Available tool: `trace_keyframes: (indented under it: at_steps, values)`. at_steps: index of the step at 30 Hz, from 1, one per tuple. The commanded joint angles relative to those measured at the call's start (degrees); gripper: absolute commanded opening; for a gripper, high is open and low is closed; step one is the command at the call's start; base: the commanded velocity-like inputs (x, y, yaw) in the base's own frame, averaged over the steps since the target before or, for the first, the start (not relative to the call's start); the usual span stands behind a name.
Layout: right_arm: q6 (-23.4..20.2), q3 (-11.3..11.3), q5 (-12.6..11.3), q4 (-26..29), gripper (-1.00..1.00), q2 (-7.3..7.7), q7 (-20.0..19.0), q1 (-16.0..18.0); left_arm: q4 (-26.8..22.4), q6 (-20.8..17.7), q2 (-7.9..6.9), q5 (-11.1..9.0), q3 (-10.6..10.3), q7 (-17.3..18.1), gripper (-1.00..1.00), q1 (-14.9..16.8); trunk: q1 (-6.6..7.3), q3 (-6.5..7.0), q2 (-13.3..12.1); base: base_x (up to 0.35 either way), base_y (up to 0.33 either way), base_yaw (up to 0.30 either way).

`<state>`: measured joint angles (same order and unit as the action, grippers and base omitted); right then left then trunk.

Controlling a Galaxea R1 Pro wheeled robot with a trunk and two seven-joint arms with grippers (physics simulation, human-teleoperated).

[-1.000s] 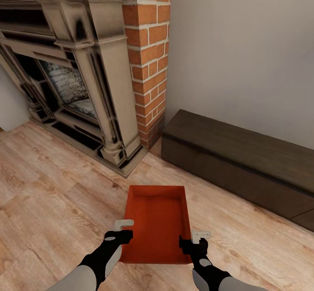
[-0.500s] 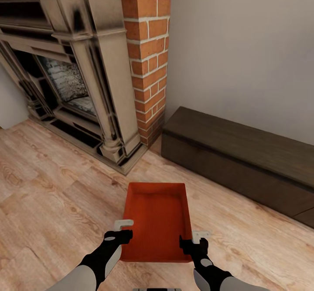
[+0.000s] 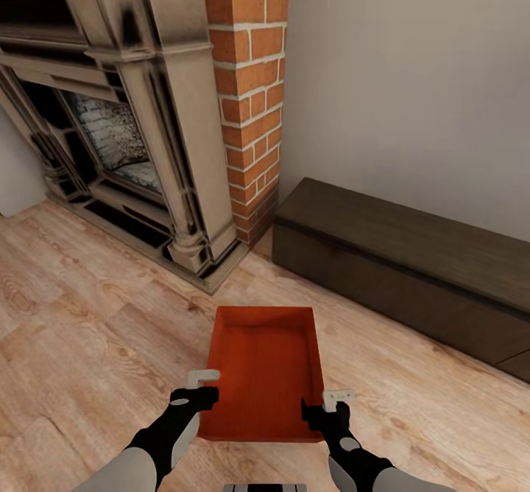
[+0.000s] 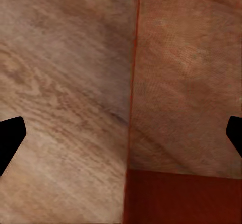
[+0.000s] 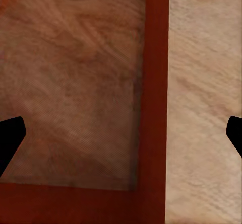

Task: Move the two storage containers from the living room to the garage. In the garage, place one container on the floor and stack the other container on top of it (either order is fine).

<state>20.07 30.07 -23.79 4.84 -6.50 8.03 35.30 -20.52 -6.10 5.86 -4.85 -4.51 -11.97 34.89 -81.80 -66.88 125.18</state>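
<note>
We found one container [image 3: 265,374] lying on the wood-plank floor [image 3: 88,330] of the living room, in front of the fireplace [image 3: 125,124] and near the dark bench [image 3: 412,271]. Its open top faced up and nothing lay inside it.

The left gripper [image 3: 200,389] sat at the container's left wall near the near corner; the right gripper [image 3: 333,402] sat at the right wall opposite. In both wrist views the fingertips stood wide apart, one to each side of a thin wall, so we judged both grippers released and straddling the walls, not yet clamped. The left wrist view showed the wall edge [image 4: 132,108] running between the fingers; the right wrist view showed the same of the other wall [image 5: 156,93].

Progress: we judged the task barely begun. This container was not yet lifted, let alone carried to the garage. We saw no second container in these views; fetching and stacking it remained.

Markings: we read no brand, label or writing on any surface
</note>
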Motion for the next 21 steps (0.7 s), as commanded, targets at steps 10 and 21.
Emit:
trace_keyframes:
  at_steps: [10,21]
  values:
    - [0.2,0.3,-0.9,-0.4,1.00,0.10,0.2,0.0,-0.3,-0.2,-0.30,-0.5,-0.5,-0.4,1.00,0.0,0.01,-0.04,0.0,0.000,0.000,0.000]
    - [0.3,0.0,-1.2,-0.4,1.00,0.14,0.2,0.0,-0.1,-0.2,-0.26,-0.5,-0.4,-0.4,1.00,0.0,0.01,-0.04,0.0,0.000,0.000,0.000]
